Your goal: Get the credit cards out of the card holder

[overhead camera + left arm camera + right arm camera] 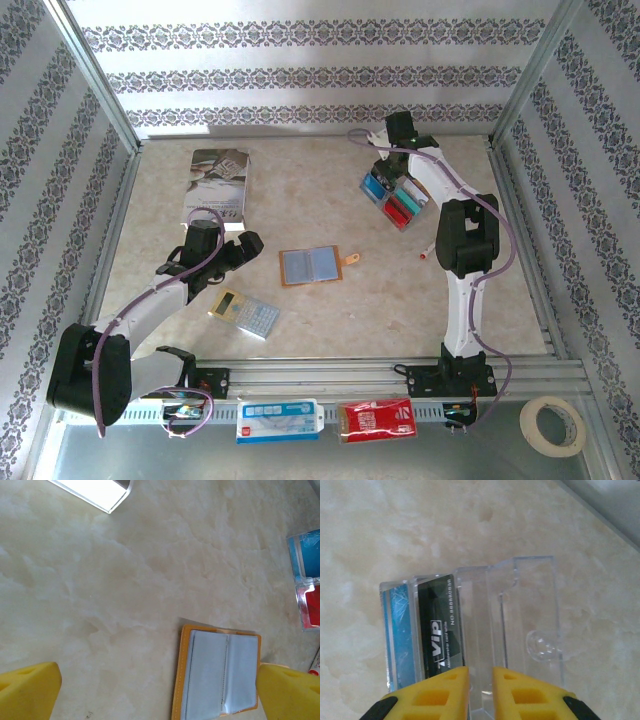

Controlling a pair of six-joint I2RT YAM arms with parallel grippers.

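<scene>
The card holder point(312, 265) lies open and flat mid-table, orange-tan with blue-grey panels and its tab pointing right; it also appears in the left wrist view point(220, 672). My left gripper point(238, 250) point(159, 695) hovers to its left, open wide and holding nothing. Credit cards stand in a clear plastic organiser point(405, 222) at the back right: a black VIP card point(440, 630), a blue card point(400, 635) and a red card point(311, 605). My right gripper point(390, 172) point(480, 690) sits over the organiser, its fingers a narrow gap apart with only clear plastic between them.
A grey book point(218, 180) lies at the back left, and a grey-and-yellow calculator point(245, 313) sits near the front left beside my left arm. A small pen point(428, 252) rests by the right arm. The frame posts and patterned walls close in the table.
</scene>
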